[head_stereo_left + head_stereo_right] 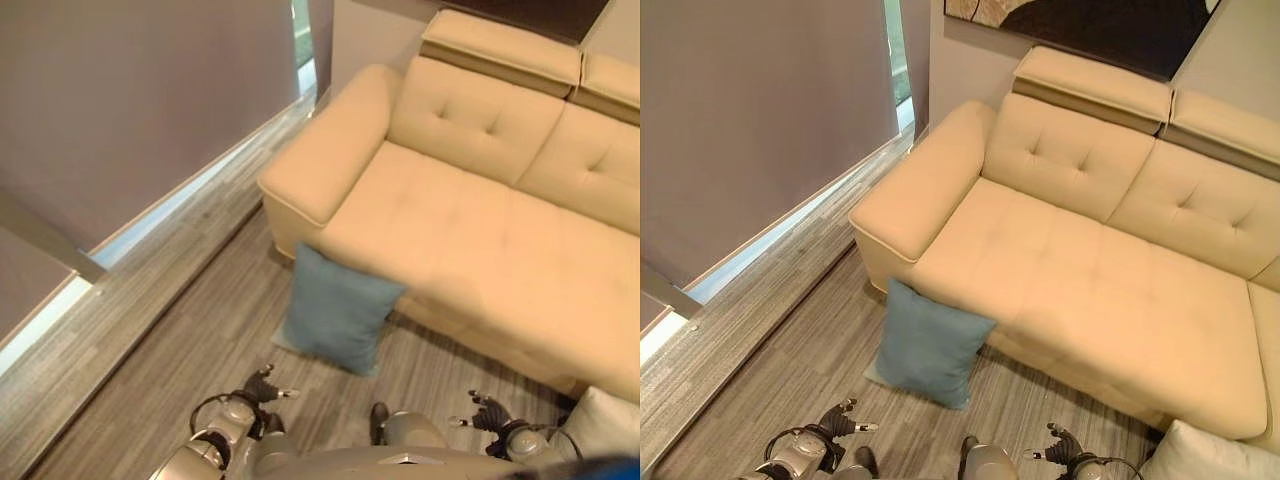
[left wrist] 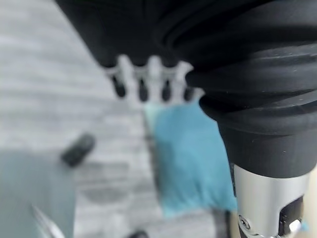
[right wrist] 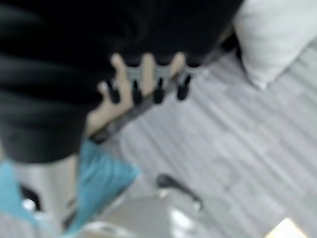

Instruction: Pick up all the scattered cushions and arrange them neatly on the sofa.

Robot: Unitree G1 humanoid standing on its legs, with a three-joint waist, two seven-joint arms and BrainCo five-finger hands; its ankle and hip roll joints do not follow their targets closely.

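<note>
Both head eyes look steeply down, sharing the sofa [image 1: 1090, 290]; wrist cameras face the floor [image 2: 44, 94].

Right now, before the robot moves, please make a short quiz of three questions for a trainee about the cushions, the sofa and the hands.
1. True or false: the blue cushion lies flat on the sofa seat.
2. Multiple choice: the white cushion is (A) on the armrest, (B) on the floor near the robot's right hand, (C) under the blue cushion.
3. Fill in: the left hand and the right hand each hold ____.

Key
1. False: it stands on the floor, leaning against the sofa front.
2. B.
3. Nothing: both hands hang open above the floor, apart from the cushions.
</note>
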